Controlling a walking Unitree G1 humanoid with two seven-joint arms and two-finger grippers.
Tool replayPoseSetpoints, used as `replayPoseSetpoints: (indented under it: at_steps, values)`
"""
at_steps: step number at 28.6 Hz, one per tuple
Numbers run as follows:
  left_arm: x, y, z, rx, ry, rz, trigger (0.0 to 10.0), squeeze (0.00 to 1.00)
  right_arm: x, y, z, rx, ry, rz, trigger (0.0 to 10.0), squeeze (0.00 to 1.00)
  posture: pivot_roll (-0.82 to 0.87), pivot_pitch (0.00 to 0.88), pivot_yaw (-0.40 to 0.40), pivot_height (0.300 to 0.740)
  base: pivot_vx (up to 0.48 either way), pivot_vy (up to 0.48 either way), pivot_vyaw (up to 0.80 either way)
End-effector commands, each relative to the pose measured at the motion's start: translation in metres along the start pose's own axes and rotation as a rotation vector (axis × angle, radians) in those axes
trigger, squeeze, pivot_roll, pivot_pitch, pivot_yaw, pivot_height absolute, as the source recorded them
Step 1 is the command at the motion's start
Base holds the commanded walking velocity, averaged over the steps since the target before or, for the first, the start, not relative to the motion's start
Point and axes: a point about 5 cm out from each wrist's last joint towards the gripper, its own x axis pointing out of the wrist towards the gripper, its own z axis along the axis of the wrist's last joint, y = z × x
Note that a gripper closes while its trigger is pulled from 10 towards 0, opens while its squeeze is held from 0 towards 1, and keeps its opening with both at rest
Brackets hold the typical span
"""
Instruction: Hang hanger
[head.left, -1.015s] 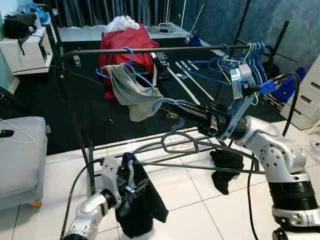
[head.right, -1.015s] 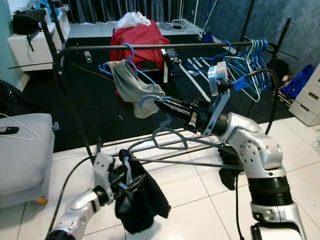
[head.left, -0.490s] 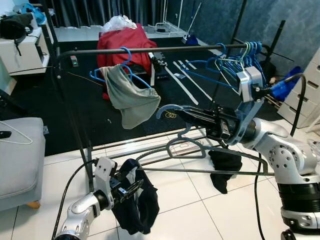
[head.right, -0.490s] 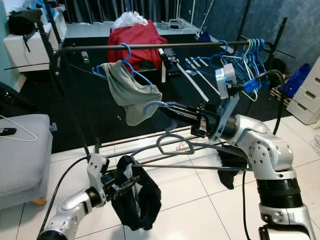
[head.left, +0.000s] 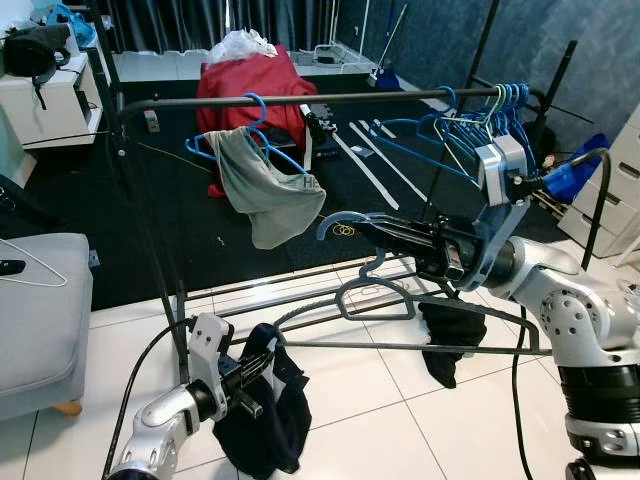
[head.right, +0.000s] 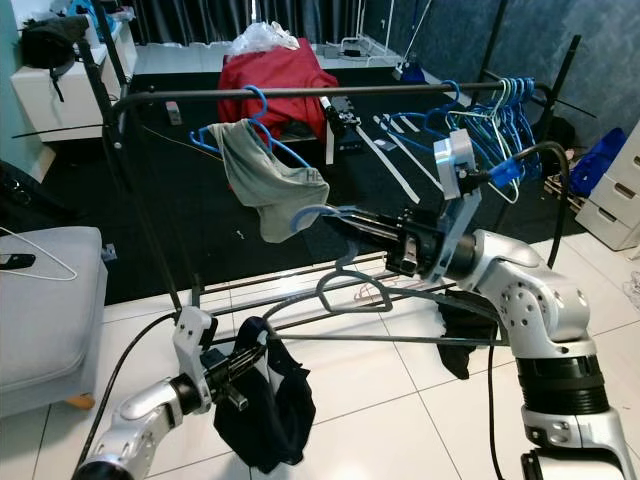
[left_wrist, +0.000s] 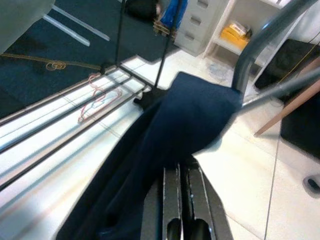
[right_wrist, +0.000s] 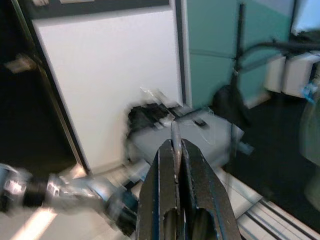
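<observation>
Rack (head.left: 300, 100): black clothes rail running left to right across the middle of the scene, low bars near the tiled floor
Sofa (head.left: 40, 310): grey, at the left edge, with a thin white wire hanger lying on it
Red heap (head.left: 250, 85): far behind the rail on the dark floor, a white bag on top
Right arm (head.left: 570, 320): silver, reaching from the right toward the middle, below the rail
Grey garment (head.left: 265, 190): draped on a blue hanger hooked over the left half of the rail
Blue hangers (head.left: 480, 125): bare ones bunched at the right end of the rail
Dark cloth (head.left: 255, 415): hangs from the left gripper, near and low, left of centre
Hanger (head.left: 375, 290): grey, its hook held in the right gripper, body dangling below the fingers, under the rail and not on it, right of the grey garment
Right gripper (head.left: 375, 230): fingers narrow, clamped on the hanger's hook; in the right wrist view the thin hook sits pinched between the two fingers (right_wrist: 197, 185)
Left gripper (head.left: 262, 362): fingers close together, pinching the top of the dark cloth
</observation>
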Motion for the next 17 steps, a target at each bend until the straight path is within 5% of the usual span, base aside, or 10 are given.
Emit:
replayPoseSetpoints:
  at_steps: [1,3,7,10,13,17]
  values:
    - [-0.003,0.0,-0.001,0.015,0.032,-0.022,0.0,0.0,-0.003,-0.002,0.0,-0.033,0.022,-0.023,10.0,0.0,-0.15,0.086,-0.067,0.74,0.0,0.0,0.0]
    - [-0.01,0.002,0.002,0.031,0.057,-0.043,0.0,0.0,-0.004,-0.005,-0.005,-0.049,0.056,-0.051,10.0,0.0,-0.14,0.086,-0.068,0.74,0.0,0.0,0.0]
    - [-0.04,-0.001,0.03,0.067,0.149,-0.264,0.0,0.0,-0.003,-0.006,-0.02,-0.057,0.114,-0.082,10.0,0.0,-0.12,0.08,-0.075,0.74,0.0,0.0,0.0]
    - [-0.046,-0.006,0.037,0.083,0.208,-0.35,0.0,0.0,-0.003,-0.006,-0.025,-0.065,0.139,-0.09,10.0,0.0,-0.12,0.08,-0.075,0.74,0.0,0.0,0.0]
    - [-0.046,-0.009,0.045,0.084,0.219,-0.386,0.0,0.0,-0.002,-0.006,-0.026,-0.068,0.146,-0.093,10.0,0.0,-0.12,0.077,-0.073,0.74,0.0,0.0,0.0]
    - [-0.03,-0.017,0.066,0.081,0.083,-0.384,0.0,0.0,-0.001,-0.005,-0.027,-0.07,0.131,-0.091,10.0,0.0,-0.12,0.077,-0.067,0.74,0.0,0.0,0.0]
